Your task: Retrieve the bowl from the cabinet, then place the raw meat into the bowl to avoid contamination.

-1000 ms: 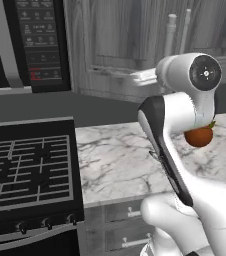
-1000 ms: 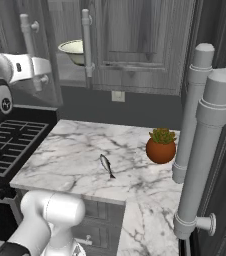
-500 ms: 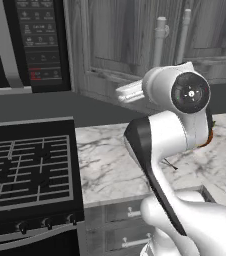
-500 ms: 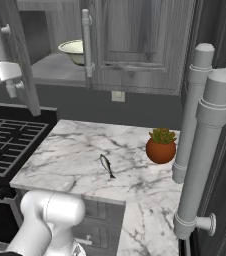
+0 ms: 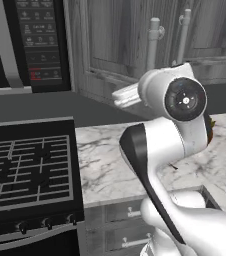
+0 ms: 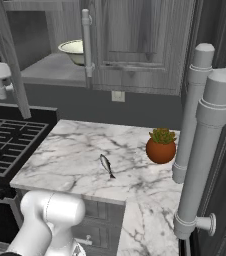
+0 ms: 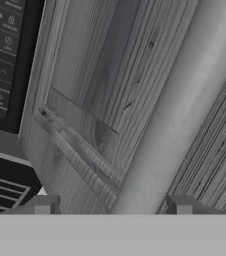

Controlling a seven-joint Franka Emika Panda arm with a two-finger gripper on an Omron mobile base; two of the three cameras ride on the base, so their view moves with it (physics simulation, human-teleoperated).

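Hand view looks straight along the gripper (image 7: 110,207) at a pale bar handle (image 7: 185,110) on the open door of the cabinet (image 7: 100,75): the two fingertips stand apart on either side of the bar's lower end, spread and clamping nothing, with the black microwave (image 7: 5,55) off to one side. Right base view shows the bowl (image 6: 75,51) sitting on the shelf inside the opened left compartment, partly behind another bar handle, while the raw meat (image 6: 106,165) lies on the marble bench (image 6: 75,155), near the orange-brown plant pot (image 6: 160,146) but apart from it. Judging by these pictures, the door is out of the way and the reach for the bowl is the step to come. The chief risk is the door itself: with the fingertips straddling its handle, a sideways pull-away could catch the bar and swing the door back across the opening. A reach into the compartment could also clip the door edge or the handle in front of the bowl, or nudge the bowl deeper along the shelf. A rim grip on smooth ceramic looks liable to slip on the way down to the bench.
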